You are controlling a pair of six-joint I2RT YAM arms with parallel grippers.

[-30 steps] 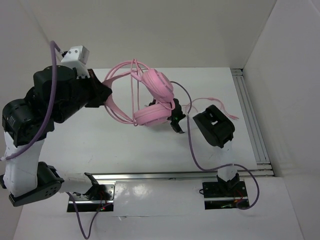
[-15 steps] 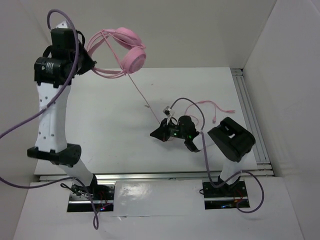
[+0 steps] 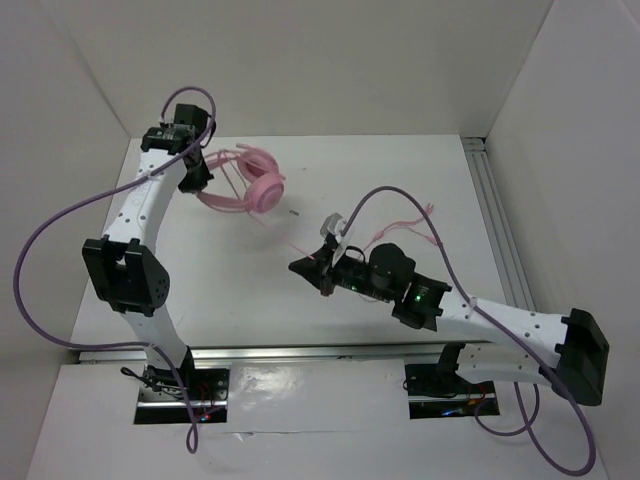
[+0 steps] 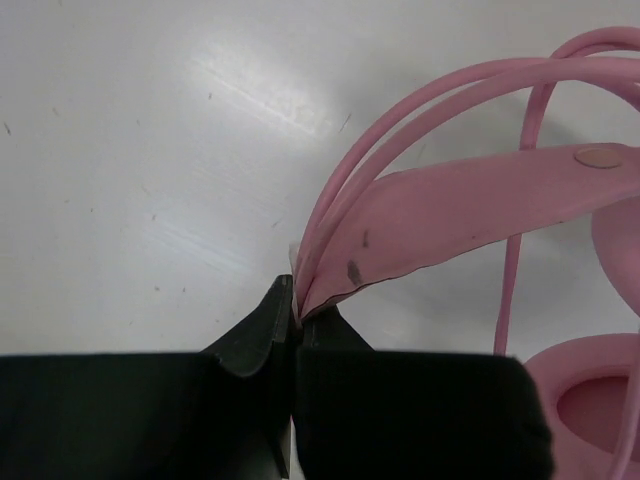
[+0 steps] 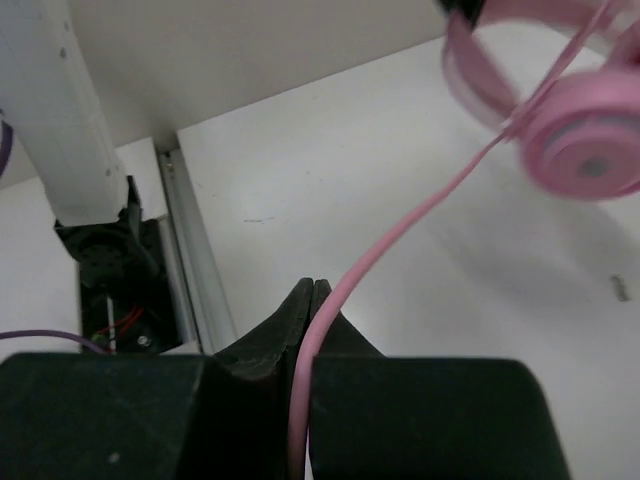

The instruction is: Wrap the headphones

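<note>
Top view: headphones point(image 3: 252, 186), pink, located at the far-left part of the tabletop point(image 3: 230, 290), held by the headband in the left hand point(image 3: 196, 170); whether the cups touch the surface cannot be told. Right hand point(image 3: 312, 268), mid-table and well apart from the headphones, holds the cable point(image 3: 402, 222), whose loose remainder lies in loops behind that hand. The likely purpose is one hand steadying the set while the other draws the lead out for winding. Purple robot cables point(image 3: 60, 215) arch over both arms, and the right arm's own loop hangs near the pink loops, a possible snag. A rail point(image 3: 495, 210) borders the right edge, clear of the work. Left wrist view: fingers point(image 4: 250, 340) are pressed together on the headband point(image 4: 450, 200) where its thin double bands meet the flat strap, and one ear cup point(image 4: 590, 400) sits at lower right. Right wrist view: fingers point(image 5: 270, 335) are closed on the cable, which runs up and away in a nearly straight line towards the blurred cups. A white arm segment point(image 5: 55, 110) stands at left, beside the line of pull but not across it.
</note>
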